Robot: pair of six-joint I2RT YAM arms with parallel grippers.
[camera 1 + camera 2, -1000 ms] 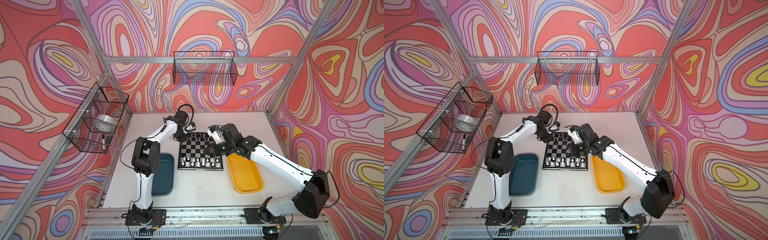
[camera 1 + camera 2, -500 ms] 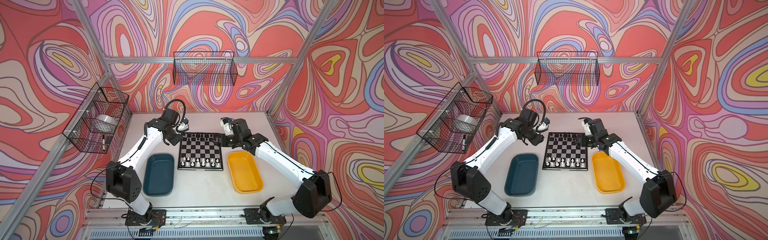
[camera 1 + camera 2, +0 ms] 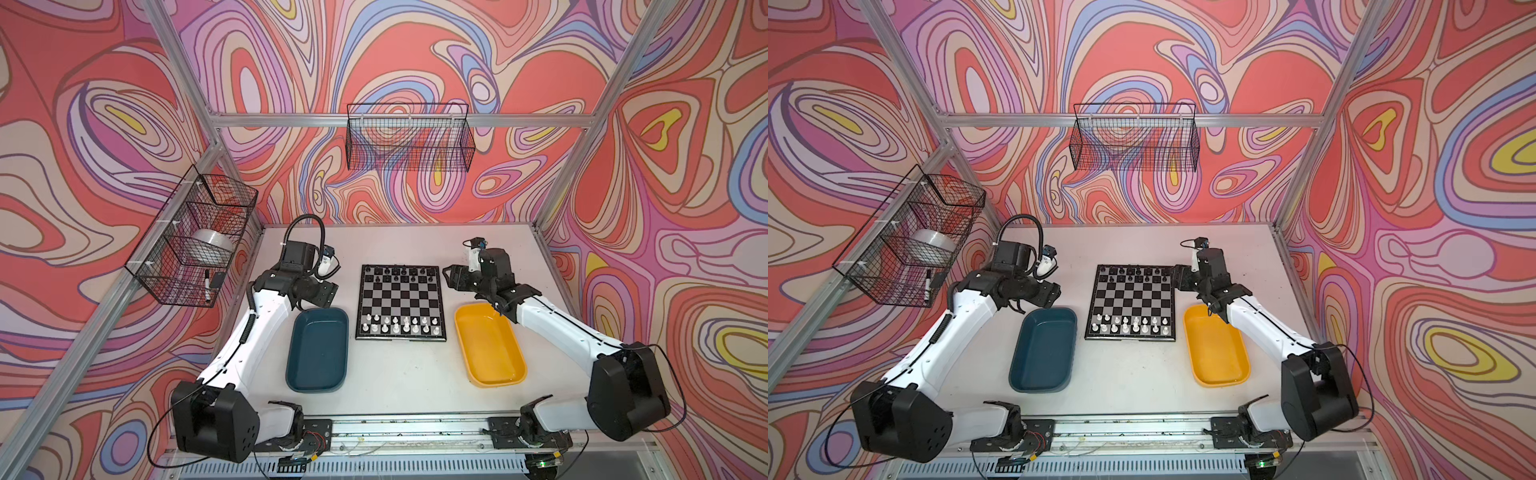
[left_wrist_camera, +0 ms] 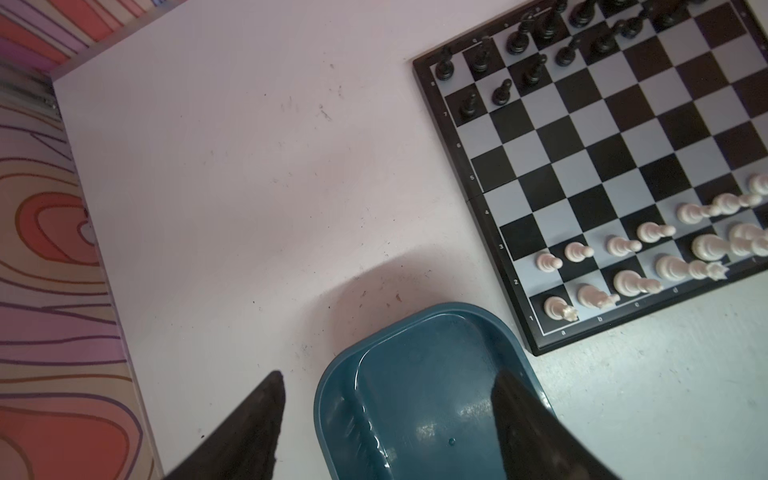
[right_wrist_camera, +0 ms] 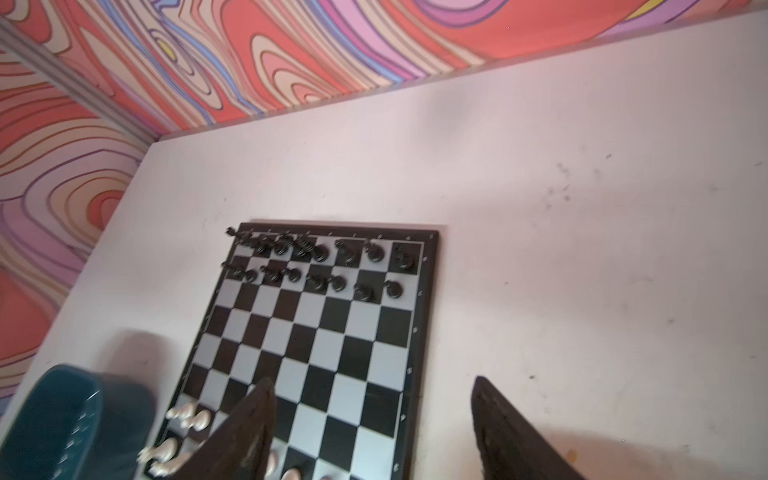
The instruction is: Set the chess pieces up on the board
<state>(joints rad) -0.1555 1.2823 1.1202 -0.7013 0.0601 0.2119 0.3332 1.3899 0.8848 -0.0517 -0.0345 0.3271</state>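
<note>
**A:** Both arms had pulled back off the board (image 3: 401,303) since a second earlier, and both pincers had spread!

**B:** Yes, the left gripper (image 4: 388,374) hung over the far end of the teal tray (image 3: 318,357), left of the board, fingers wide, nothing between them.

**A:** The right gripper (image 5: 372,379) sat just beside the board's far right corner, equally wide and empty.

**B:** Black chess pieces (image 3: 399,272) stood along the two far rows, white chess pieces (image 3: 399,326) along the two near rows.

**A:** The yellow tray (image 3: 490,353) lay to the right, all on a white table (image 3: 399,390), with swirly walls (image 3: 415,62) around.
</note>
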